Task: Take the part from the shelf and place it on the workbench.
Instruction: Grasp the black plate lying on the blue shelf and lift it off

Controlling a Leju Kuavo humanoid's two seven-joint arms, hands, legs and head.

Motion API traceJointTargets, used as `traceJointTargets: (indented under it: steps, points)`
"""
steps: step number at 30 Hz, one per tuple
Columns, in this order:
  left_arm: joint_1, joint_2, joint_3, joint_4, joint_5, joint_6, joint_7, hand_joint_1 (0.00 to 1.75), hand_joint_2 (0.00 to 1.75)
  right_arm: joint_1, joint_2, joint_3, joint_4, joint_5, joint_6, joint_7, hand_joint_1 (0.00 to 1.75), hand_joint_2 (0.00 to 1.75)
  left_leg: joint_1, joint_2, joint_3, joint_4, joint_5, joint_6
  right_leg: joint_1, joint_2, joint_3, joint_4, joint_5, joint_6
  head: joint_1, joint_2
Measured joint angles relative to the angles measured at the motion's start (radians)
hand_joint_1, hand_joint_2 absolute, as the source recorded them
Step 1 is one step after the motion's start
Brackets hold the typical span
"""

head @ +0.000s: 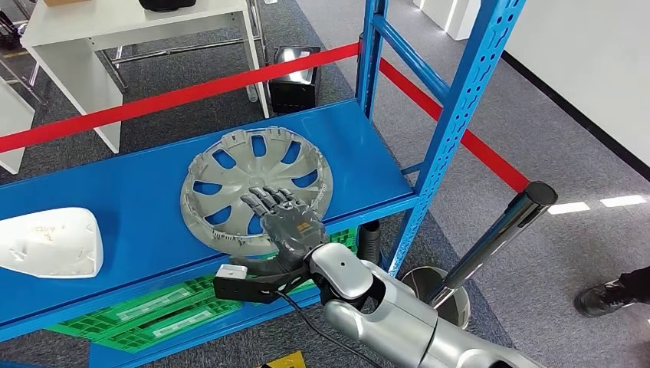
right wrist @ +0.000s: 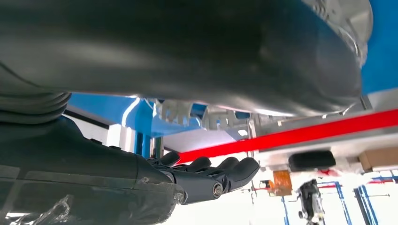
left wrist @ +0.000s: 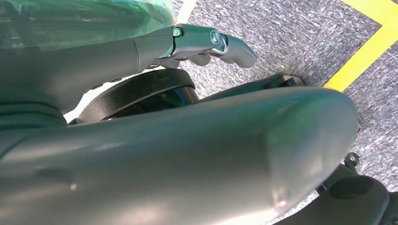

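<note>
A grey wheel cover [head: 230, 172] lies flat on the blue shelf board [head: 138, 192], towards its right end. My right hand [head: 282, 218] reaches in over the cover's near rim, its dark fingers [head: 264, 199] stretched flat and apart above the spokes. In the right wrist view the cover's ribbed rim [right wrist: 187, 112] shows between the thick thumb [right wrist: 187, 51] and the straight fingers [right wrist: 216, 173]; the hand grips nothing. My left hand [left wrist: 206, 42] hangs over grey carpet with its fingers straight and nothing in it.
A white moulded part [head: 50, 241] lies at the shelf's left end. Green crates [head: 153, 314] sit under the board. A blue upright [head: 452, 130] stands just right of my arm, with red tape [head: 176, 96] behind. A white table [head: 115, 27] stands beyond, and a person's shoe [head: 609, 297] is at the right.
</note>
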Motion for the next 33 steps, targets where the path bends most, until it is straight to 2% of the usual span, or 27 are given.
traceJointTargets:
  steps: [15,22,33]
  points:
    - [0.0,0.0,0.002,0.0,-0.001,0.004,0.003,0.0,0.0,0.038,0.002,0.014,0.132,-0.036,0.003,0.0,0.0,0.0,0.0,0.0,0.001,0.0,0.0,0.0,0.0,0.0,0.001,0.0,0.0,0.0,0.0,0.0]
    - [0.001,0.0,0.002,0.0,0.001,0.005,0.003,0.0,0.0,0.045,-0.001,0.017,0.192,0.009,0.025,0.064,0.0,0.0,0.0,0.0,0.001,0.0,0.0,0.0,0.0,0.0,0.001,0.0,0.0,0.0,0.0,0.0]
    - [0.002,0.0,0.003,0.0,0.003,0.006,0.002,0.0,0.0,0.042,-0.004,0.016,0.238,0.027,0.07,0.095,0.0,0.0,0.0,0.0,0.002,0.0,0.0,0.0,0.0,0.0,0.002,-0.001,0.0,0.0,0.0,0.0]
